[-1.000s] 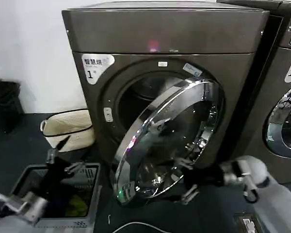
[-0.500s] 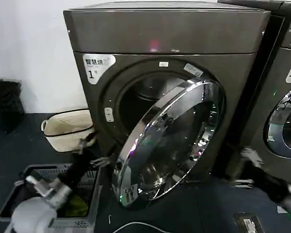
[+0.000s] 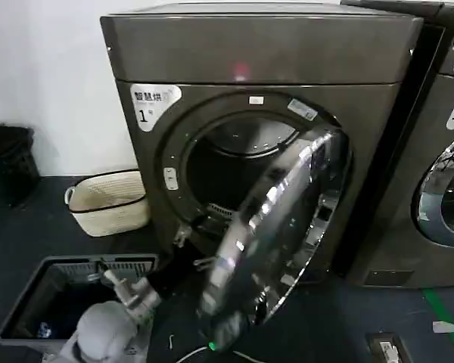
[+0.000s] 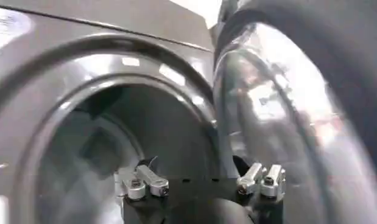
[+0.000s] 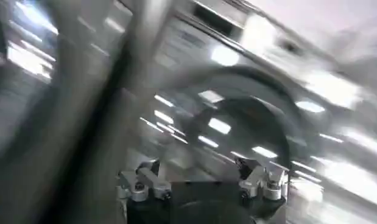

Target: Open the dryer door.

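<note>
Dryer door (image 3: pixel 276 234) hinged at right of dryer (image 3: pixel 257 98), swung roughly halfway out. Left gripper (image 3: pixel 193 246) at lower drum opening beside door's inner edge. Left wrist view: fingers (image 4: pixel 142 181) spread, holding nothing. Right wrist view: right gripper (image 5: pixel 200 181) apparently spread too; surroundings blurred.

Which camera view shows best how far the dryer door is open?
The head view: the whole dryer door shows there, swung well out from the dryer, with the left tool in the gap. The left wrist view gives only part of its inner side. The right wrist view is too blurred to tell.
</note>
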Robot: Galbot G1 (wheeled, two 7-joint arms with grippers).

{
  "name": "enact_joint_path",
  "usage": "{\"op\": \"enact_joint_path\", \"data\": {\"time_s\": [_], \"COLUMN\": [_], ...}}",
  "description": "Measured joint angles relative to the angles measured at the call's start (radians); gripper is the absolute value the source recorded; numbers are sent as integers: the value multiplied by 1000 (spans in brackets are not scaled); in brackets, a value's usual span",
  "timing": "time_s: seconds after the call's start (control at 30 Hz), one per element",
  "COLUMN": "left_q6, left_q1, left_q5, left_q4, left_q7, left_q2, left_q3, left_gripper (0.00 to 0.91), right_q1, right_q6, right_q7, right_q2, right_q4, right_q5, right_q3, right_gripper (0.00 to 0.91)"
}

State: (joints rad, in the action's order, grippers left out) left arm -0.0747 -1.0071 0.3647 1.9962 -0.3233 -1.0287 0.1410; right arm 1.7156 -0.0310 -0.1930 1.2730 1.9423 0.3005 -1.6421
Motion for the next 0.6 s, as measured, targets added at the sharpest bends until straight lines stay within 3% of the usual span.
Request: {"op": "enact_joint_path", "data": {"time_s": [0.2, 0.43, 0.6], "left_q6": [0, -2, 5], "left_q1": [63, 146, 214], "left_q5": [0, -11, -21], "left_q4": [-29, -83, -136], "left_q7": [0, 0, 1], "left_q2": [-22, -64, -114], "left_q3": [-80, -185, -262], "left_gripper": [907, 907, 907], "right_q1": [-27, -39, -32], "right_q6": [8, -18, -6], "right_q7": [92, 166, 204], "right_q2": [71, 100, 106], "right_q4": [-81, -186, -242], "right_q5": [-97, -117, -114], "right_q3": [-145, -299, -383], "right_gripper": [907, 907, 907]}}
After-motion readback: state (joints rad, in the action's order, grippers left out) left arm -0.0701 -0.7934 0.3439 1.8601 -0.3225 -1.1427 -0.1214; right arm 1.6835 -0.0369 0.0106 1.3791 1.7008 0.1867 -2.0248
